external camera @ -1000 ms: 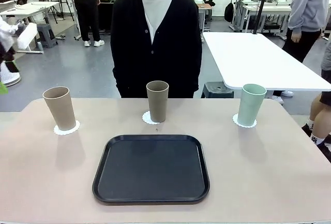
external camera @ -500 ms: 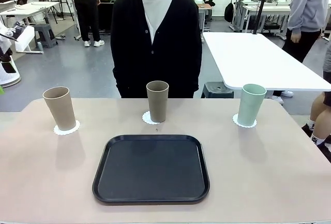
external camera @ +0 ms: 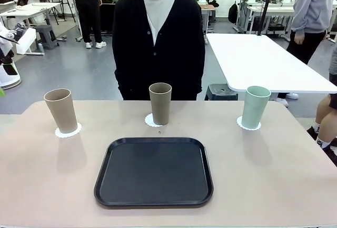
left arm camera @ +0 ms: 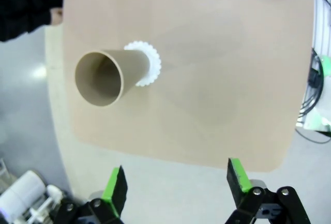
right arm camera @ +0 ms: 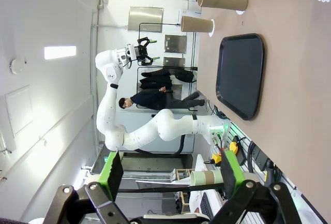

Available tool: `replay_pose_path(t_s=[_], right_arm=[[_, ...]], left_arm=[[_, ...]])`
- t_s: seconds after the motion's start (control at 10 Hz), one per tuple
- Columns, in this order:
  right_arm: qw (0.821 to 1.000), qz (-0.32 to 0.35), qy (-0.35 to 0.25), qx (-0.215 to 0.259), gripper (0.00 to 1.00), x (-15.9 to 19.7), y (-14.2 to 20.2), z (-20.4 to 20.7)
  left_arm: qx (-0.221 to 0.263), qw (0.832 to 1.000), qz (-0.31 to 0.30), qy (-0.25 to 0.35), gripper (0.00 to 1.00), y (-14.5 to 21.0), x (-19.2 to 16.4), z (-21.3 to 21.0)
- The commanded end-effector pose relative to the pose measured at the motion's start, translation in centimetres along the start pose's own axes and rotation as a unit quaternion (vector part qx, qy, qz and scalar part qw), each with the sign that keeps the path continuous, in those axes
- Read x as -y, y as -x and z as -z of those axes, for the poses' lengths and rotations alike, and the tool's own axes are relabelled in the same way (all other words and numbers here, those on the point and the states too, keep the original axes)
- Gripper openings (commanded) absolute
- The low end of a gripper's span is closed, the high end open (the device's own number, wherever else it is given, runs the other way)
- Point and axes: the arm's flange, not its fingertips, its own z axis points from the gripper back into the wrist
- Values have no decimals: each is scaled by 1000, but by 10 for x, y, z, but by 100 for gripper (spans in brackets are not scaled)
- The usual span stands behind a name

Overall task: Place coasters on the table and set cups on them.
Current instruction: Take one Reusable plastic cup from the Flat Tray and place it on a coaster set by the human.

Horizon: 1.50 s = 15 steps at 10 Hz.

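On matte table (external camera: 295, 186), tapered cups (external camera: 160, 103), scalloped coasters (external camera: 68, 131)

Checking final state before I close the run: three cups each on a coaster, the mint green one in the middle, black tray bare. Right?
Not quite. The mint green cup stands at the robot's right end, on its coaster; the middle cup is tan-brown, as is the left cup. The front view shows this. The black tray is bare, as you said.

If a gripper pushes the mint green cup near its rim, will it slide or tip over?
The mint green cup would probably tip rather than slide: it is tall, and its base looks narrower than its rim. It stands on a thin paper coaster, which may slip on the smooth table, so a low push might move both together. It looks empty from here, so likely light.
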Motion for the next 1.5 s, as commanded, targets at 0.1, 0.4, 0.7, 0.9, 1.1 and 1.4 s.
replay_pose_path(t_s=[0.1, 0.4, 0.7, 0.9, 1.1, 1.4], right_arm=[[1000, -5, -5, -1, 100, -1, 2, 0], [1000, -5, -5, -1, 100, -1, 2, 0], [1000, -5, -5, -1, 100, -1, 2, 0], [1000, -5, -5, -1, 100, -1, 2, 0], [1000, -5, -5, -1, 100, -1, 2, 0], [1000, -5, -5, -1, 100, -1, 2, 0]], left_arm=[[-4, 1000, 3, -10, 100, 2, 3, 2], [212, 906, -341, -134, 100, 10, 15, -12], [53, 891, -443, -85, 100, 37, 51, 1], [71, 906, -416, -29, 100, 27, 62, 1], [65, 899, -429, -59, 100, 46, 55, 2], [327, 746, -481, 325, 100, 120, 48, 30]])
